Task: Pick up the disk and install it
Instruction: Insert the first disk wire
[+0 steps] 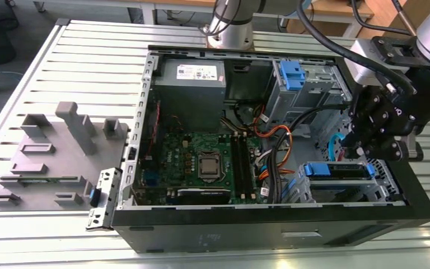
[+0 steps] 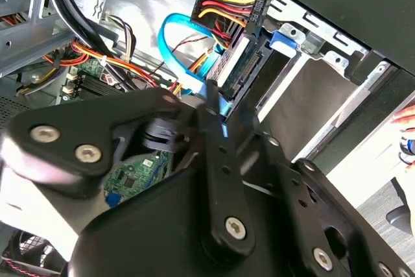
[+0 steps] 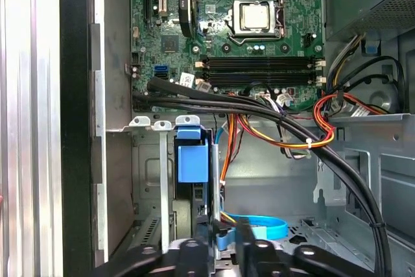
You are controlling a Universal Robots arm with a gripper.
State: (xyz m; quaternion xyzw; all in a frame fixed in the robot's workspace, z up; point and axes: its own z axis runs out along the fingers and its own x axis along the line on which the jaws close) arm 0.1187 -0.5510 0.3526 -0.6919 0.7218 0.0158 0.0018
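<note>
**Disk in bay.** The disk, a flat slab between blue side rails, lies in the drive bay at the near corner of the computer case, on the exterior view's right. The gripper hangs just over its far edge; whether it grips cannot be told. Case walls bound the bay near and right. Cables crowd its left, and the motherboard lies beyond them.
</note>
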